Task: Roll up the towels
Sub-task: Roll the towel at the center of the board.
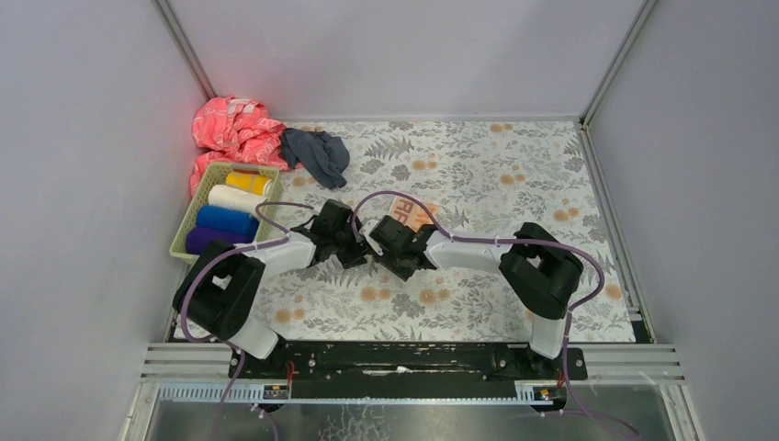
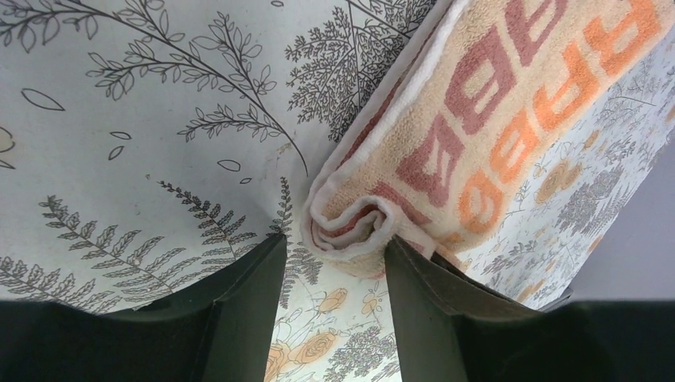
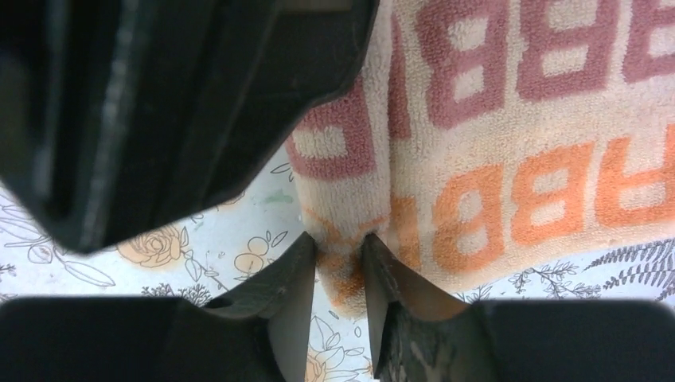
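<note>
Mid-table, right end effector (image 3: 338, 240) pinching towel (image 3: 509, 159)

A basket (image 1: 181, 241) sits at the left edge of the table (image 1: 514, 175), holding four rolls (image 1: 230, 209) in a row from far to near. Behind it, in the far-left corner, lies a crumpled heap (image 1: 234, 129), with a crumpled towel (image 1: 317, 154) just to its right. The lettered towel (image 1: 412, 211) (image 2: 493, 119) (image 3: 517, 159) lies near the table's middle. Its rolled end sits between the fingers of the left gripper (image 2: 334, 247), and a fold of its near edge sits between those of the right gripper (image 3: 341, 243).
</note>
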Tool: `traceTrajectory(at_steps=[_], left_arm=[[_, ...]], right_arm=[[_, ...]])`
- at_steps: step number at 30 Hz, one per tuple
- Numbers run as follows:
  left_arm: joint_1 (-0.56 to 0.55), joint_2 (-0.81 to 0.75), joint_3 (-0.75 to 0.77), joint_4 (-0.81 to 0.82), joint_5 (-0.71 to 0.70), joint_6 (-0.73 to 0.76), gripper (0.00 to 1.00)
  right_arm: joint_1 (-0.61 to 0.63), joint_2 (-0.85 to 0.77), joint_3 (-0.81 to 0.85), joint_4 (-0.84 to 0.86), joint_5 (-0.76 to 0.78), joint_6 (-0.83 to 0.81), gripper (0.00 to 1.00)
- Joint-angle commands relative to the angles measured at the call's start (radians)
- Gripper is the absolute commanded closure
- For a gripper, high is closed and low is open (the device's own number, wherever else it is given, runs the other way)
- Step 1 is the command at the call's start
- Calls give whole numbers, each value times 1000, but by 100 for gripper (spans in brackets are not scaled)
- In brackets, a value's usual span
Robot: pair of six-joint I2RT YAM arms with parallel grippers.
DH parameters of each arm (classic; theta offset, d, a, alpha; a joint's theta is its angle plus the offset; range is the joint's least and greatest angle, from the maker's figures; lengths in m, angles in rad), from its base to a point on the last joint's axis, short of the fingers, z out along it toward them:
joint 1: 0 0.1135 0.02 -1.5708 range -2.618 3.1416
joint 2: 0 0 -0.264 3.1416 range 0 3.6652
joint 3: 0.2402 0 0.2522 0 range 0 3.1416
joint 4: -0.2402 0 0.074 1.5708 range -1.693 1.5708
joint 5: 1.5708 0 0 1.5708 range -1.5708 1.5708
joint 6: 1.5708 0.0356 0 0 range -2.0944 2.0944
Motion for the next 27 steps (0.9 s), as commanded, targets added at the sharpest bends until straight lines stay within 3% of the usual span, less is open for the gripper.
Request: traceTrajectory(at_steps=[1,6,10,11,15,21,27], left_arm=[[11,46,-68,-171,-105,63,50],[12,-23,-90,-193,-113,54,45],[11,-119,-108,-231,-137,31,39],[11,-217,-117,-277,-159,11,35],[12,-351,-129,-358,-183,-18,32],[11,-480,-147,-425,-159,-50,30],[10,-466,-140,-367,-118,-60,30]], right_arm=[[8,91,-16,-59,39,-1,74],[7,57,8,-52,-207,55,100],[0,56,57,-40,-447,138,100],[-31,56,55,30,-606,232,100],[-107,45,-16,202,-807,409,100],[-216,99,-92,389,-1002,606,100],[-259,168,-121,493,-1100,705,100]])
